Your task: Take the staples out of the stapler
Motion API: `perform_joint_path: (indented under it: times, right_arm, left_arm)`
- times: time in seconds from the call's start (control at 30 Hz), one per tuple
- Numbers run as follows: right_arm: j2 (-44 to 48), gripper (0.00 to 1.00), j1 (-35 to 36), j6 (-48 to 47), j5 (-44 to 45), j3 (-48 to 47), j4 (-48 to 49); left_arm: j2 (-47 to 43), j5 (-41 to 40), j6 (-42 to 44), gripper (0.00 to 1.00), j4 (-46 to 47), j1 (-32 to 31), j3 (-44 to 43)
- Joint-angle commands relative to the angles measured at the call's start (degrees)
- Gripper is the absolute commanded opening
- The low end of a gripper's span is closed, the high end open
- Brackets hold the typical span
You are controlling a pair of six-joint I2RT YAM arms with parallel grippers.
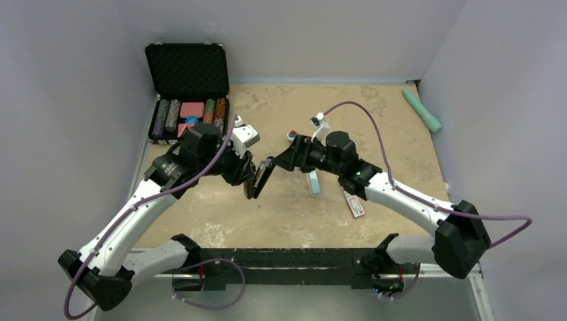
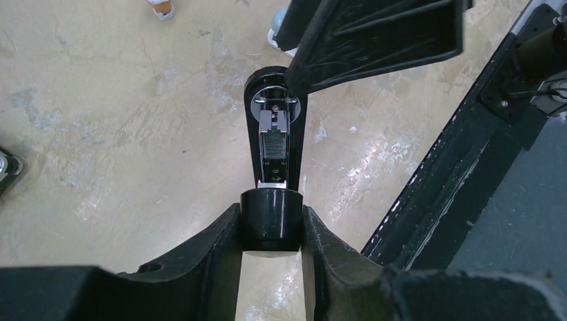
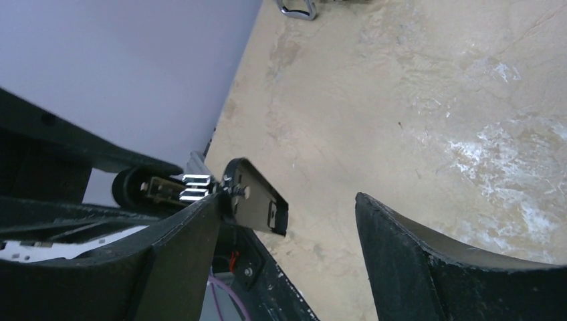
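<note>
Closest to the left gripper (image 2: 271, 215), its two black fingers (image 2: 217, 251) are clenched on the rounded rear end of the small black hinged stapler (image 2: 274, 140), which hangs clear of the mottled beige table (image 2: 100, 134).

From that grip the stapler's long axis runs straight out from the palm. Its front end points away from the left hand and toward the other arm. It sits opened up, with the silvery metal track facing back at the wrist.

At the far tip, the right gripper (image 3: 289, 199) has its fingers spread wide and holds nothing. A black flap of the stapler lies just beside one finger (image 3: 194, 241), between the two. I cannot tell whether they touch.

Beyond both hands, on the table past the right wrist, lie a pale blue-grey oblong bar (image 1: 313, 182) and a flat red, white and grey pack (image 1: 356, 204). Both are well apart from the stapler.

As I read it, the lifting and opening are done. The stapler is up, steadied and exposed. The unloading itself looks not yet done, since I see no loose silvery strip on the table or in either hand. The staples look to be still in the track. The free hand would have to draw them out along that same axis.
</note>
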State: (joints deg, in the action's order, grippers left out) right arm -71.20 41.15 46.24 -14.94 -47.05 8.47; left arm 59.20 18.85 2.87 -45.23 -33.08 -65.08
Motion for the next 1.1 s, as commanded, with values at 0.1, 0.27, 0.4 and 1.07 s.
perform_joint_path:
  times: [0.1, 0.27, 0.4, 1.07]
  right_arm:
    - [-4.96, 0.71, 0.53, 0.70, -2.39, -3.43, 4.70]
    - [-6.45, 0.62, 0.79, 0.34, -2.14, -4.19, 4.62]
    - [-7.80, 0.31, 1.28, 0.88, -2.78, -3.88, 5.25]
    - [-0.88, 0.00, -2.98, 9.57, -7.73, -1.94, 9.34]
  left_arm:
    - [-4.24, 3.23, -1.87, 0.00, 6.49, 0.07, 0.78]
    - [-4.81, 3.23, -1.66, 0.00, 7.23, 0.05, 1.15]
    - [-5.67, 2.53, -2.36, 0.00, 8.88, 0.07, 1.74]
    - [-20.44, -15.12, -13.33, 0.00, 18.34, 0.07, -4.00]
